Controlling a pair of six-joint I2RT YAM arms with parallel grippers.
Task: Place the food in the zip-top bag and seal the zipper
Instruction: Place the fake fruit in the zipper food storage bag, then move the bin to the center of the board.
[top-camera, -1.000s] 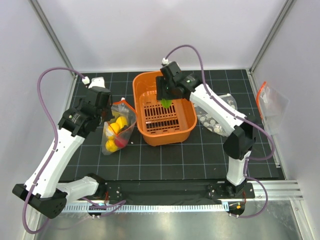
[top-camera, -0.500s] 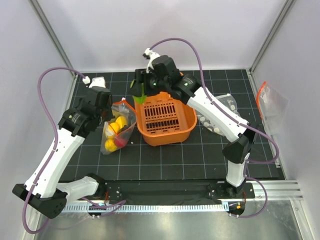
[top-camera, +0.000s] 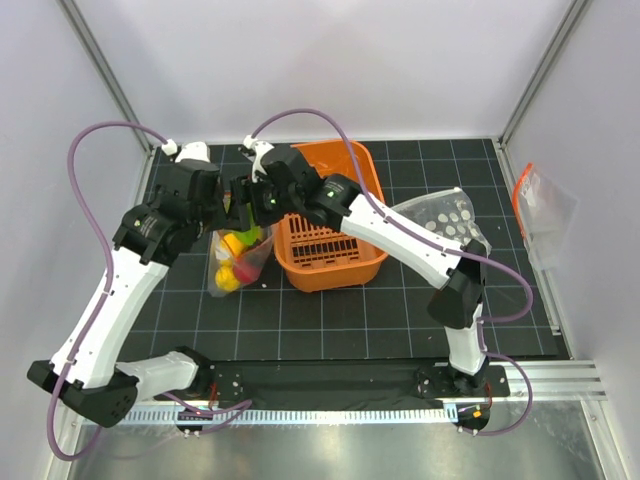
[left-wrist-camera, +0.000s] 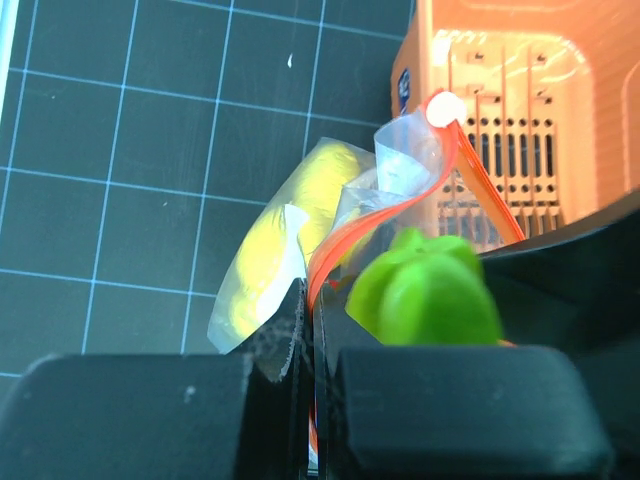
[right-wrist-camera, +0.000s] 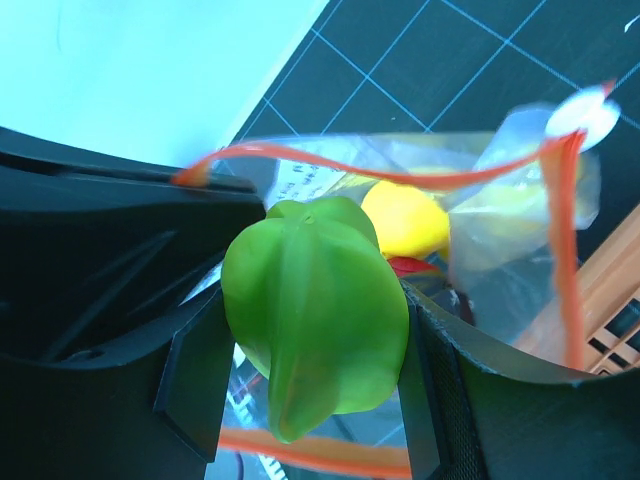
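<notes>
The zip-top bag (top-camera: 240, 255) lies left of the orange basket, with yellow food (top-camera: 232, 246) and a red piece (top-camera: 226, 270) inside. My left gripper (top-camera: 216, 206) is shut on its zipper (left-wrist-camera: 335, 250), holding the mouth open. My right gripper (top-camera: 252, 208) is shut on the green food (right-wrist-camera: 315, 310) and holds it right over the open mouth. In the right wrist view the zipper (right-wrist-camera: 400, 172) loops around the green piece, with yellow food (right-wrist-camera: 405, 215) below. In the left wrist view the green food (left-wrist-camera: 425, 295) hangs just right of my left gripper (left-wrist-camera: 312, 340). The dark purple piece is not visible.
The orange basket (top-camera: 330, 262) stands mid-table, right of the bag, under my right arm. A clear bag printed with white dots (top-camera: 445, 215) lies right of the basket. Another clear pouch with an orange strip (top-camera: 542, 205) hangs at the right wall.
My right gripper has carried the green food from above the basket leftward to the bag's mouth. My left gripper has shifted slightly, still holding the bag's edge.
</notes>
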